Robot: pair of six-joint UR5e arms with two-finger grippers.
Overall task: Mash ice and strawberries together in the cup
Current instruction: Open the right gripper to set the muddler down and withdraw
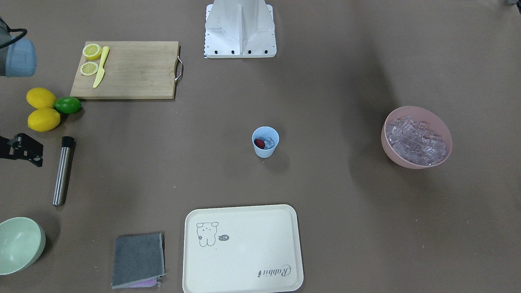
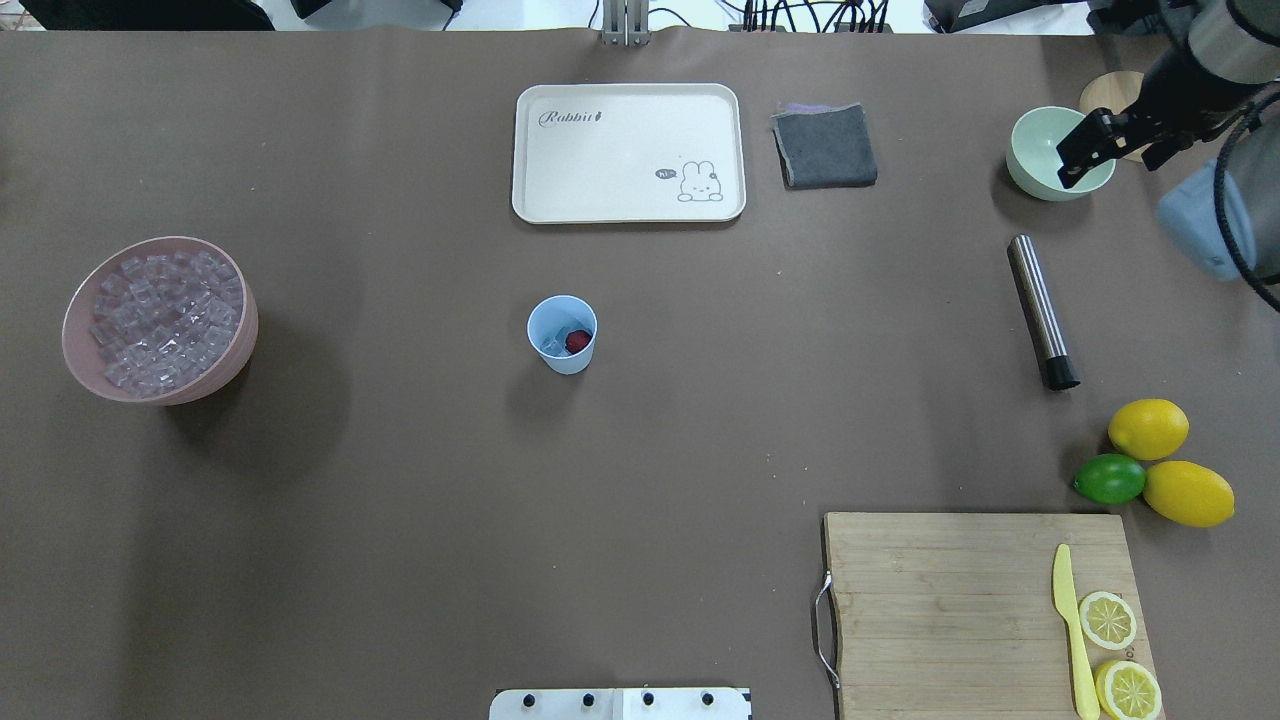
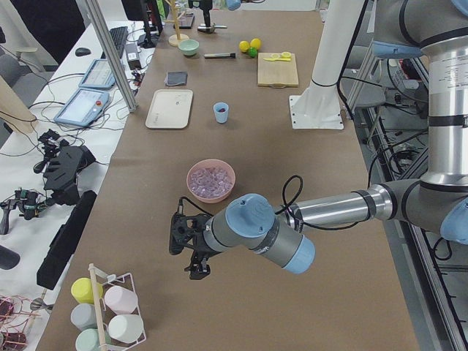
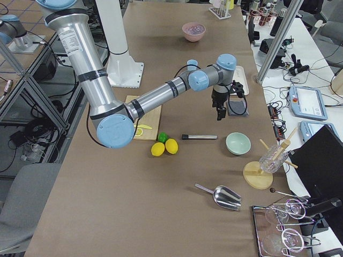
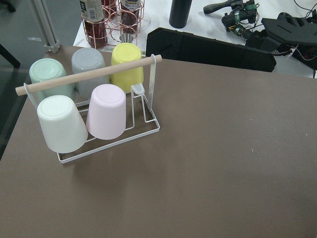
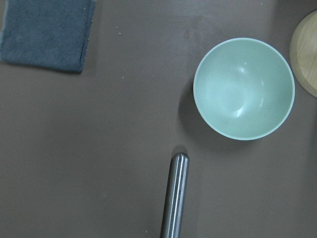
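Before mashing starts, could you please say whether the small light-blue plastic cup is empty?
Not empty: the light-blue cup holds a red strawberry and clear ice cubes.

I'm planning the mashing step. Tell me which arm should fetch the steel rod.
Right. The right gripper hangs near the pale-green bowl, close to the steel rod, and its wrist view shows both. The left gripper is at the table's far end, by the cup rack.

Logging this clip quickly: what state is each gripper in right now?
Left gripper: open, holding nothing.
Right gripper: looks open, holding nothing.
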